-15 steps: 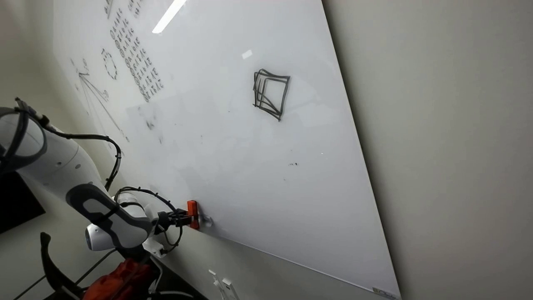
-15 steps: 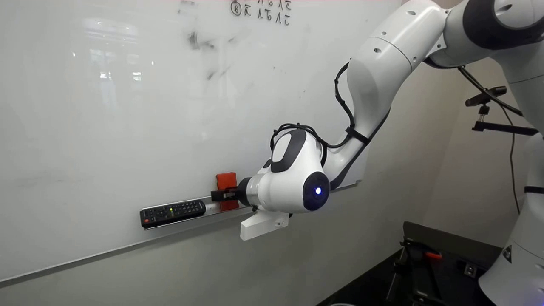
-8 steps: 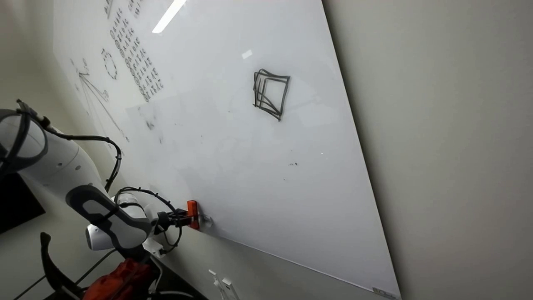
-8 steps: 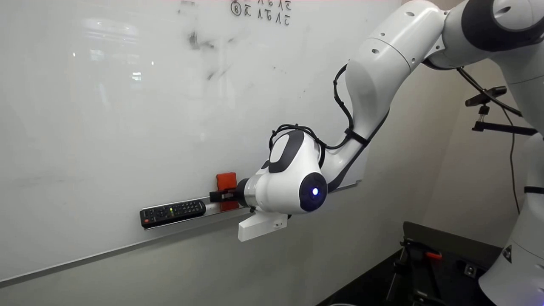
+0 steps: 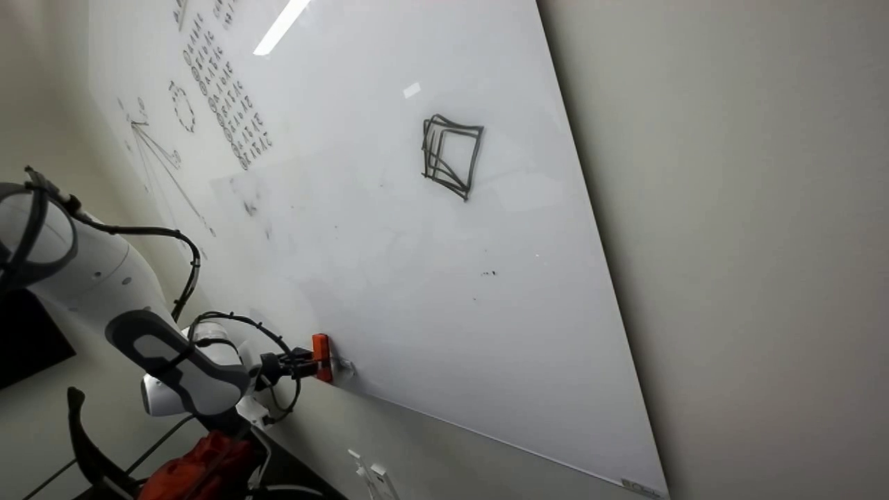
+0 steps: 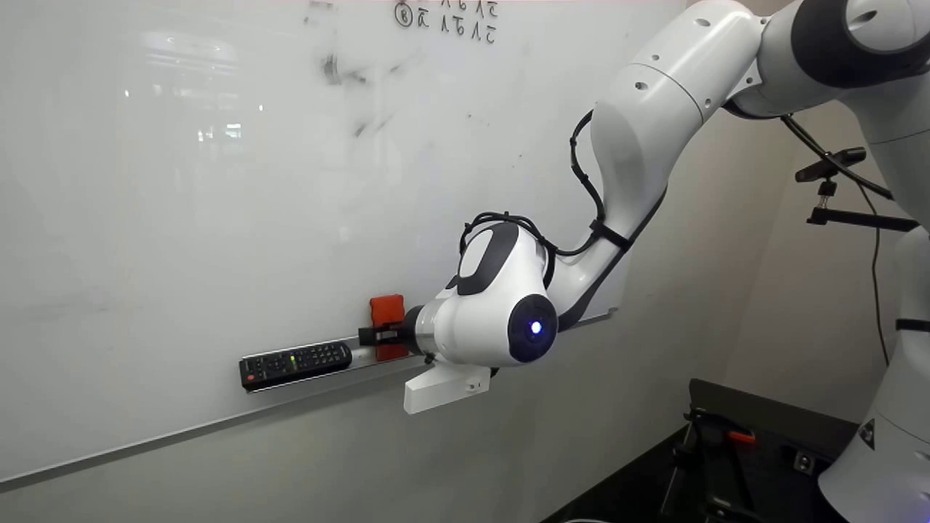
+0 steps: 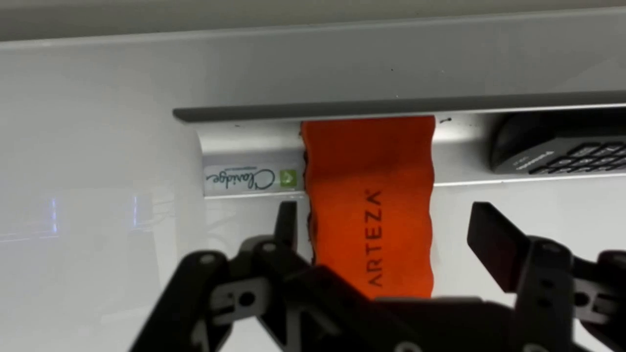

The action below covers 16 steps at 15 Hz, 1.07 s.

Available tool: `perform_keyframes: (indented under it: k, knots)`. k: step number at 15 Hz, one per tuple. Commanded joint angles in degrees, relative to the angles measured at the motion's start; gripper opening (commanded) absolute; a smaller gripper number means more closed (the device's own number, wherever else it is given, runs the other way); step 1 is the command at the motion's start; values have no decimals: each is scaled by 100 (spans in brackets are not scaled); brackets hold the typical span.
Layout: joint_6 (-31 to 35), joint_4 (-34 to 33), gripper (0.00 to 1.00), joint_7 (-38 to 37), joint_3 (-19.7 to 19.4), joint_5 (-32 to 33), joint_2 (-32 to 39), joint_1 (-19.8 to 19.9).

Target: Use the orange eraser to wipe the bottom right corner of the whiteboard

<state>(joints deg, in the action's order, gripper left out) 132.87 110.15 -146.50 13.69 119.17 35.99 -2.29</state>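
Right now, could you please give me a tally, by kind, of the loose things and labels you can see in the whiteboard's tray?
Orange eraser: 1, its lower end in the tray
Black remote control: 1, lying apart from the eraser
Claridge label: 1, with a green square
Total: 3

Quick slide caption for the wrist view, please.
Open gripper straddling the orange eraser, which stands beside a black remote in a tray on the whiteboard.
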Motion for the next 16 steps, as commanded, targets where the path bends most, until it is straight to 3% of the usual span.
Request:
perform_keyframes:
  k: [1,12,15,16]
  knots:
    - [-79,-112,87,157,-91,-175,39,-128]
    - [-75,-163,82,195,-119,-177,62,-142]
    - [-81,-183,75,218,-124,-175,71,-150]
    - [-82,-188,67,231,-125,-177,73,-152]
